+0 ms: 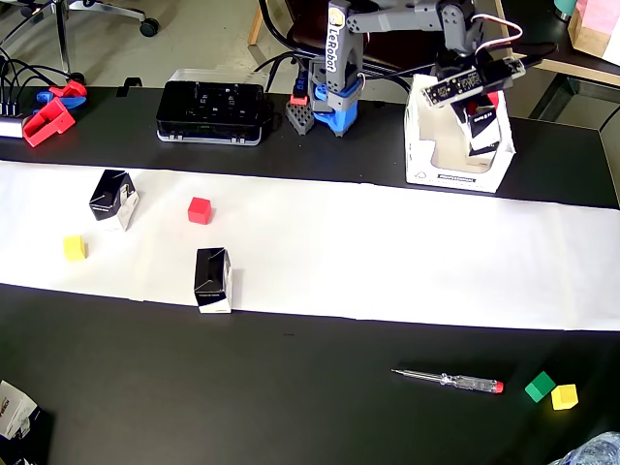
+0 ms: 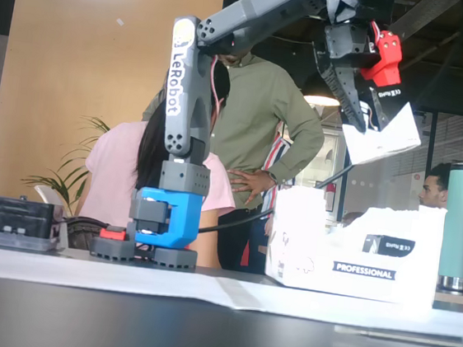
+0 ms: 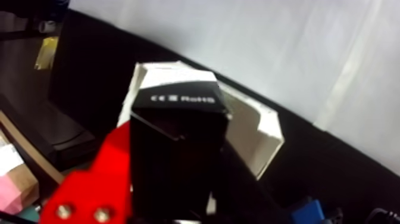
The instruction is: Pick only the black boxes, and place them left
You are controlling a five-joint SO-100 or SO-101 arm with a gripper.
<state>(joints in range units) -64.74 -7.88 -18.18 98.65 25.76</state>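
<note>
**Black box held aloft over the white carton**

While the arm reaches out over the right end of the overhead view, its fingers [image 1: 481,114] are clamped on a black box [image 1: 483,128], which hangs in the air above an open white carton [image 1: 426,165] standing on the dark surface [image 1: 291,387]. From the fixed view the same held black box [image 2: 383,123] is tilted, its white underside showing, well clear of the carton's rim [image 2: 355,261], and the red finger [image 2: 382,57] presses against its upper part. Close up in the wrist view, the box [image 3: 178,143] fills the middle, its printed top edge facing the camera, with the red finger [image 3: 95,190] against its left side and the carton's white wall [image 3: 262,128] below it.

Two more black boxes stand upright on the white paper strip [image 1: 407,252] at the left of the overhead view: one [image 1: 113,200] near the far edge of the paper, another [image 1: 212,279] at its near edge. Between and beside them sit a red cube [image 1: 199,210] and a yellow cube [image 1: 75,248]. On the bare surface at the lower right lie a screwdriver [image 1: 448,380], a green cube [image 1: 540,387] and a second yellow cube [image 1: 565,396], the two cubes touching.
</note>
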